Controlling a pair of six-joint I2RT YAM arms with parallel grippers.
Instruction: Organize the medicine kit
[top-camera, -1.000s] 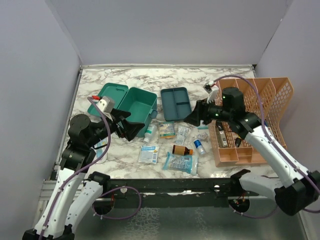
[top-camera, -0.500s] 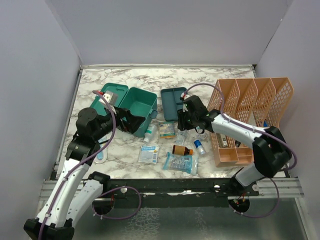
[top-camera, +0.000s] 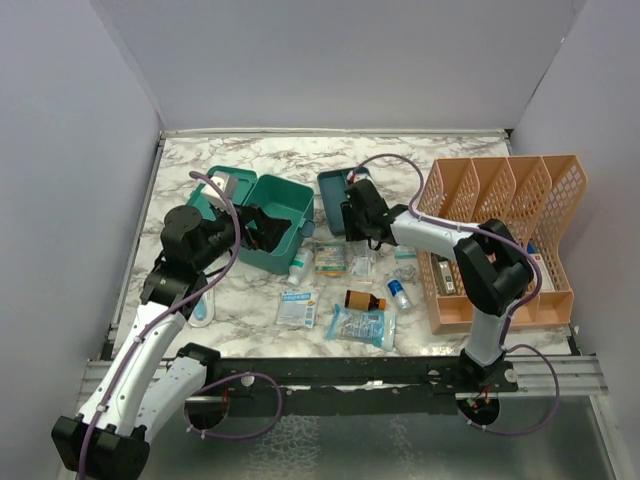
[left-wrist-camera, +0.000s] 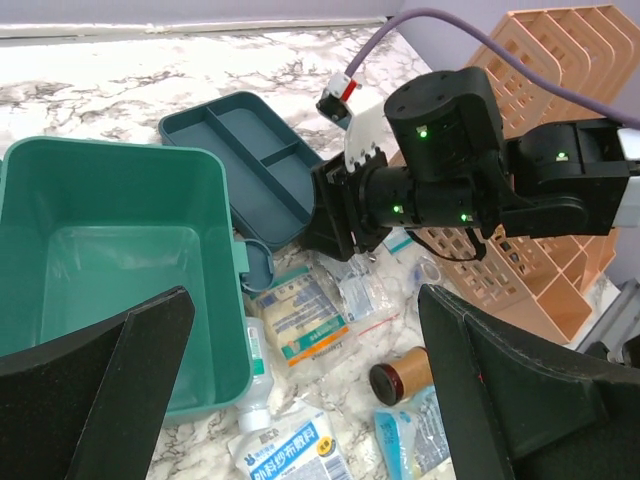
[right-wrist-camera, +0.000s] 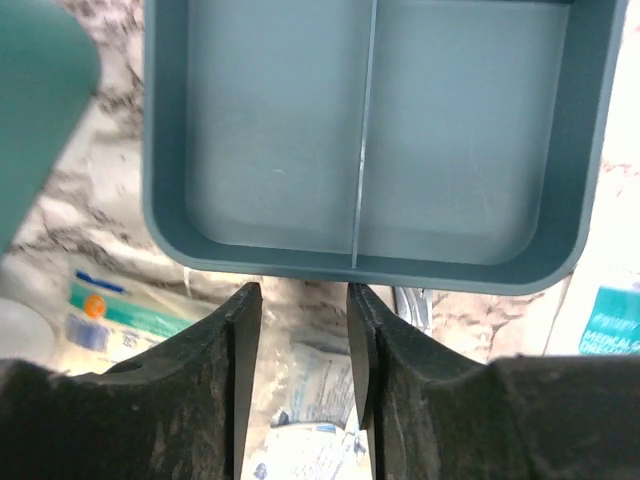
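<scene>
loose packets lie toward the near edge of the table. beyond them my left gripper gapes empty at the open medicine kit, left of centre. my right gripper, half-closed on nothing, faces the near wall of the insert tray; pushing forward could shove it away.

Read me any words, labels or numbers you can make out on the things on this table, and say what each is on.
"外科敷料", as far as I can tell: on the white-and-blue packet near the teal box.
"MEDICAL", then a cut-off line starting "DRESS": on the teal-printed packet at the right wrist view's right edge.
Print on the other packets and the brown bottle: too small or blurred to read.
</scene>
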